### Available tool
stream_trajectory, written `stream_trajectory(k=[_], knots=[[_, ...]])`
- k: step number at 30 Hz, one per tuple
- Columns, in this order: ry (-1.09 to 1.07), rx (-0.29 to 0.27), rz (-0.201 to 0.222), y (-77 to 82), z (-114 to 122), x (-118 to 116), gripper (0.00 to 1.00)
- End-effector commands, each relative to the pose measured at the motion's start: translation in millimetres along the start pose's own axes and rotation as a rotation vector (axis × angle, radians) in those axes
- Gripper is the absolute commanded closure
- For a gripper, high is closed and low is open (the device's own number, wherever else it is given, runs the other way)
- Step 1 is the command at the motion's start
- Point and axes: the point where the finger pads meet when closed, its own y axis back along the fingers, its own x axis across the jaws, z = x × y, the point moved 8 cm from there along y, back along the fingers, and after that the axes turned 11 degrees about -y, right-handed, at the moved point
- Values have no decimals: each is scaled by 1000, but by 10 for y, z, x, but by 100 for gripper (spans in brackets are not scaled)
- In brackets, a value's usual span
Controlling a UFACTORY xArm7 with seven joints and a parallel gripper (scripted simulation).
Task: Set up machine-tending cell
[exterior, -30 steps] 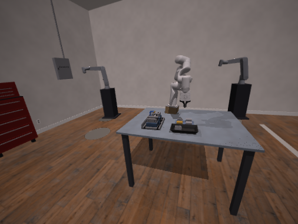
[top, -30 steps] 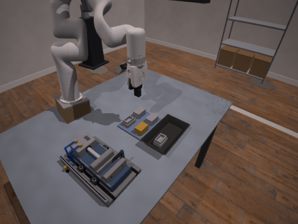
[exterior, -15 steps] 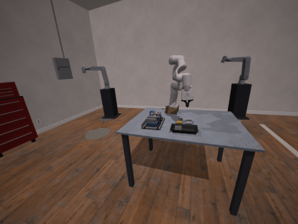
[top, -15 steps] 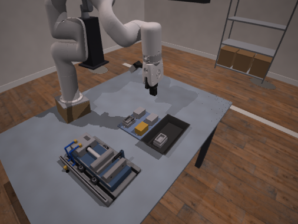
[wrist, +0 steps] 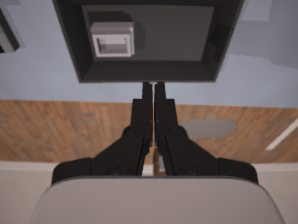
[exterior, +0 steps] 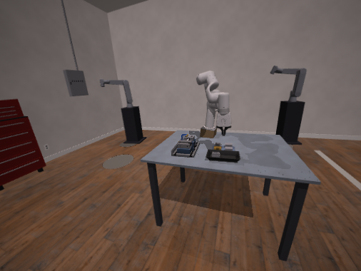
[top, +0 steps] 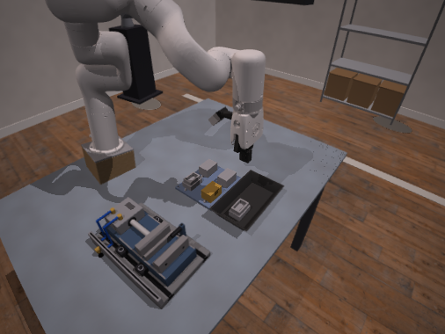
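My gripper (top: 244, 157) is shut and empty, high in the air above the back of the black outfeed tray (top: 248, 199); in the wrist view its fingertips meet over the tray's near rim. One finished part (top: 239, 208) with its pocket up lies flat in the tray, also in the wrist view (wrist: 114, 41). On the blue infeed plate (top: 206, 184) sit two aluminium blanks (top: 207, 167) (top: 227, 177), a brass blank (top: 211, 192) and another finished part (top: 192, 180). The vise (top: 147, 244) stands open and empty at the front left.
The arm's base block (top: 108, 161) stands at the table's back left. A shelf with boxes (top: 369, 83) stands far right, off the table. The table's right edge runs close to the right of the tray.
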Motion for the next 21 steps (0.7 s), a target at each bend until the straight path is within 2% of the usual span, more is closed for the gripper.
stream_trajectory(k=[1, 11, 21], knots=[[-8, 21, -33, -14, 135, 48, 100], [-8, 21, -33, -36, 134, 47, 100], [-8, 22, -33, -145, 133, 44, 100]])
